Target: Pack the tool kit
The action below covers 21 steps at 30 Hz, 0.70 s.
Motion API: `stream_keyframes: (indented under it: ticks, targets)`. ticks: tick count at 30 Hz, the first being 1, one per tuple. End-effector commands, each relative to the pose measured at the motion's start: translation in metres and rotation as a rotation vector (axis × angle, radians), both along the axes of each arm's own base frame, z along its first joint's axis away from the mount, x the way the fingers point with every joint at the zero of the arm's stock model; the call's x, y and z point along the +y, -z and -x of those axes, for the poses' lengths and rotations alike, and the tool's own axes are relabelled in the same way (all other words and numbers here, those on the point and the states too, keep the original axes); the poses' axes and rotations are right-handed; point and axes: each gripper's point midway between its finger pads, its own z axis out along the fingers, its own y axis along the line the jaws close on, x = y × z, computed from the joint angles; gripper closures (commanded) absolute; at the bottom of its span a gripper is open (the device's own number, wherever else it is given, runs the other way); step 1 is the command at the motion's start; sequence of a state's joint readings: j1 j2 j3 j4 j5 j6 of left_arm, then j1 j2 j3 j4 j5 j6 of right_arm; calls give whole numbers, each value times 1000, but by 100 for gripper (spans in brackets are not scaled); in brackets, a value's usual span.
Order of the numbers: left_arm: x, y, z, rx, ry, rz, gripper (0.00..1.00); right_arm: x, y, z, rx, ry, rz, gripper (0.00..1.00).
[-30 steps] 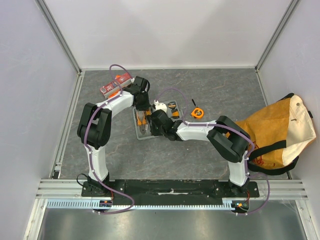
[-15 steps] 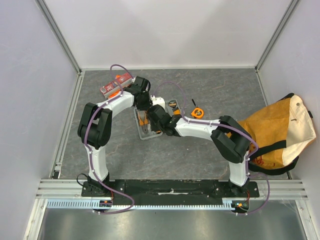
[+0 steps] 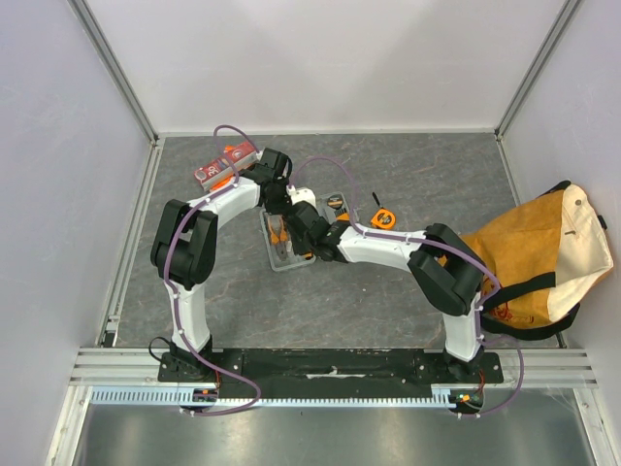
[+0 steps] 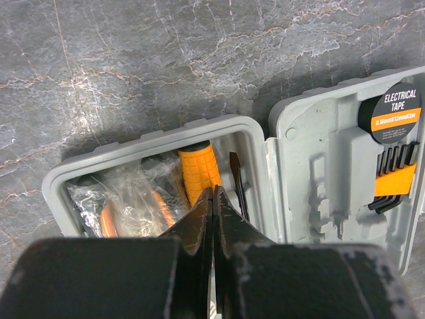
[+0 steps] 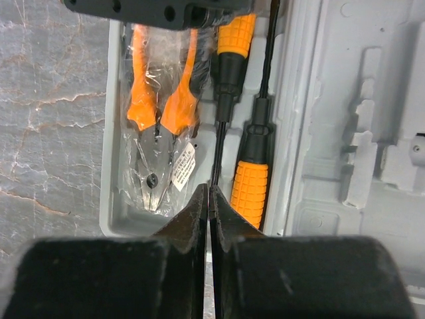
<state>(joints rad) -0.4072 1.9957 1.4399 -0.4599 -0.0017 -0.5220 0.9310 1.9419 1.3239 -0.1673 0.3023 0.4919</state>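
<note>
**Tool kit half packed:** The grey tool case (image 3: 277, 257) lies open on the marbled tabletop (image 3: 388, 291), with both arms bent over it. The left gripper (image 4: 212, 196) hangs over the case's tray half. Its fingers are clenched together on nothing, their tips just above the orange handle of a screwdriver (image 4: 199, 174) seated in the tray. The right gripper (image 5: 208, 193), fingers likewise pressed tight and empty, hovers over the tray's opposite end, above that screwdriver's shaft. A second screwdriver (image 5: 251, 186) lies head-to-tail alongside it, next to the case's hinge. Orange-handled pliers (image 5: 154, 106) in clear wrap fill the tray's outer side. The lid half of the case holds a roll of electrical tape (image 4: 395, 106) and a set of hex keys (image 4: 392, 183). A tape measure (image 3: 383, 219) rests on the tabletop just right of the case. Red packets (image 3: 215, 170) lie beyond its far left corner, and a tan canvas bag (image 3: 534, 252) sits well off to its right.
</note>
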Motion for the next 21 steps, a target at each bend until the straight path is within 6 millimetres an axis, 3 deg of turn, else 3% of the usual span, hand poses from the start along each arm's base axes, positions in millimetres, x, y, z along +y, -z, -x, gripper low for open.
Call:
stream_keyframes:
  ticks: [1,12,21]
  targets:
    - [8,46,28,129,31,-71,98,10,2,-2,12,-34,2,93]
    - [8,47,29,134,30,-72,98,3,19,-3,28,-14,48,100]
    - [8,50,31,141,30,-74,98,-4,43,12,99,-18,63,100]
